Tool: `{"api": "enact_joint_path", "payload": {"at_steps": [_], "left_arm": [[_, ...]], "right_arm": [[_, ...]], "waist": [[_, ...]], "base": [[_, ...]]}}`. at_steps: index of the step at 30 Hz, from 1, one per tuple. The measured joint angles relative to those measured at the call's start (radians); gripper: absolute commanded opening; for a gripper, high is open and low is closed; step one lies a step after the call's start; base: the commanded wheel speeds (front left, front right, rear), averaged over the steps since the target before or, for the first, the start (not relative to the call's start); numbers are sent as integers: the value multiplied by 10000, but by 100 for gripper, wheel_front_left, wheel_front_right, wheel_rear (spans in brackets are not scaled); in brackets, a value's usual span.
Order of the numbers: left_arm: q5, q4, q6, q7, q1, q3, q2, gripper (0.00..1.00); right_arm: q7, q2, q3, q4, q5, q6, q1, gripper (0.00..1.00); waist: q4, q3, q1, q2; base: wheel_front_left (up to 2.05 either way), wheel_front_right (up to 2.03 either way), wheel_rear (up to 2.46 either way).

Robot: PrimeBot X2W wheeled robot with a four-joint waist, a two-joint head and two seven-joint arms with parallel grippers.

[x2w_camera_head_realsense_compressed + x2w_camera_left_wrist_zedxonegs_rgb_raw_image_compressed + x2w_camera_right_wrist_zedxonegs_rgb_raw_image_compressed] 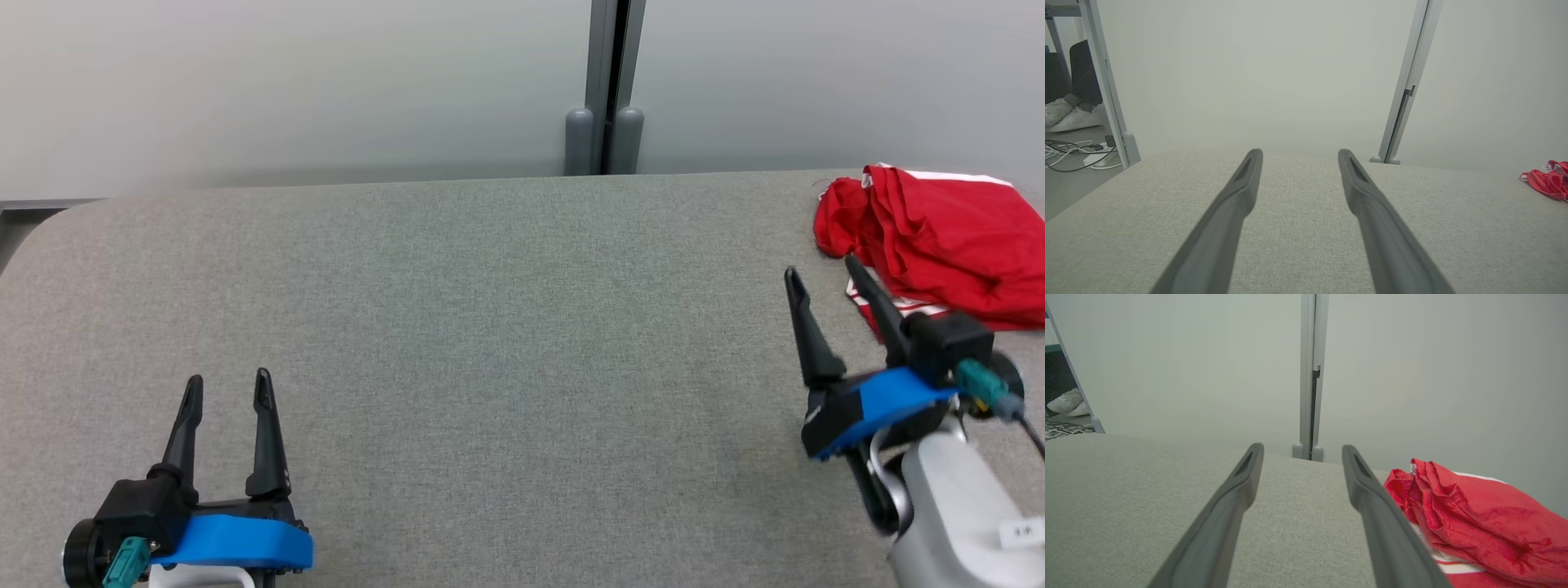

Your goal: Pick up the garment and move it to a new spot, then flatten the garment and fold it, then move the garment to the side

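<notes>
Left gripper (229, 377), lower left: jaws spread wide, holding nothing, over the bare grey bench (490, 327). Right gripper (821, 268), far right, jaws equally wide and empty, just beside the garment (939, 237) — red, white-striped, crumpled at the bench's far right corner.

We seem to be in an office or lab: partitions (1249, 73) and a post (1408, 81) ahead of our left gripper (1299, 154), floor cables (1069, 149) left of it.
</notes>
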Motion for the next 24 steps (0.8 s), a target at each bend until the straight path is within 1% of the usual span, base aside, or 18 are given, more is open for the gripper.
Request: {"api": "enact_joint_path", "payload": {"at_steps": [6, 13, 19, 24], "left_arm": [[2, 102, 0, 0, 46, -121, -15, 100], [10, 146, 0, 0, 220, -211, -23, 100], [33, 217, 0, 0, 286, -311, -19, 100], [61, 253, 0, 0, 357, -295, -10, 100]], "right_arm": [[226, 686, -869, -1459, -247, 0, 1537, 100], [809, 1277, -1430, -3168, -608, 0, 2911, 100], [1210, 1457, -1584, -4130, -780, 0, 3815, 100], [1432, 1501, -1693, -4610, -846, 0, 4186, 100]], "waist": [[-10, -260, 1, 0], [-33, -551, 1, 0], [25, -768, 1, 0], [36, -813, 1, 0]], "base": [[0, 0, 0], [0, 0, 0], [0, 0, 0], [0, 0, 0]]}}
